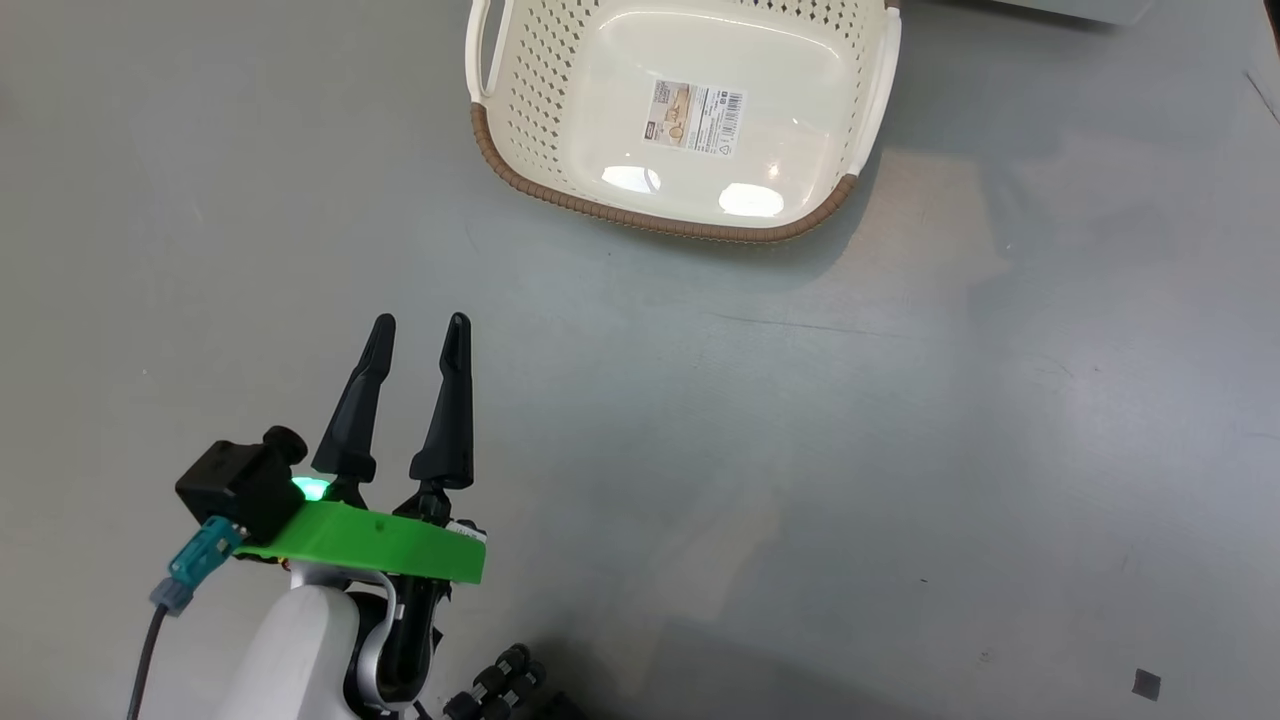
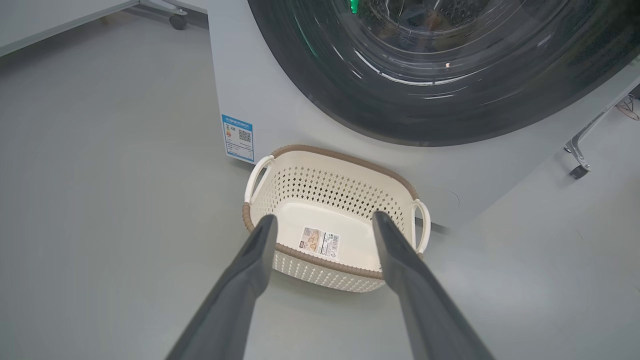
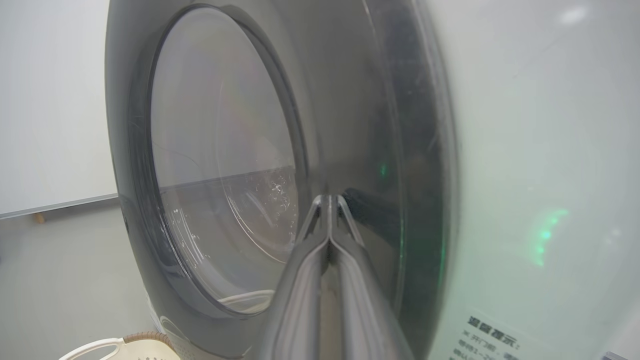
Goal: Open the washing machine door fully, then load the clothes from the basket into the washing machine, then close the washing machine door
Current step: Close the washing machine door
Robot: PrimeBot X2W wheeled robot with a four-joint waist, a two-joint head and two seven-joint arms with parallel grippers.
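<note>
The cream basket [image 1: 660, 222] stands empty on the grey floor, its label sticker showing on the bottom. In the left wrist view the basket [image 2: 345, 159] sits right against the white washing machine [image 2: 280, 100], below the washing machine door [image 2: 380, 115], whose black rim lies against the machine's front. My left gripper [image 1: 420, 322] hovers open, short of the basket, with nothing between its fingers. My right gripper [image 3: 329, 197] is shut, tips at the door's glossy rim [image 3: 380, 100] beside the glass bowl. The clothes are hidden.
A blue energy sticker [image 2: 237, 137] marks the machine's lower left corner. Castered frame legs stand at the right [image 2: 580, 170] and far left [image 2: 177, 21] of the machine. A small dark square [image 1: 1147, 684] lies on the floor.
</note>
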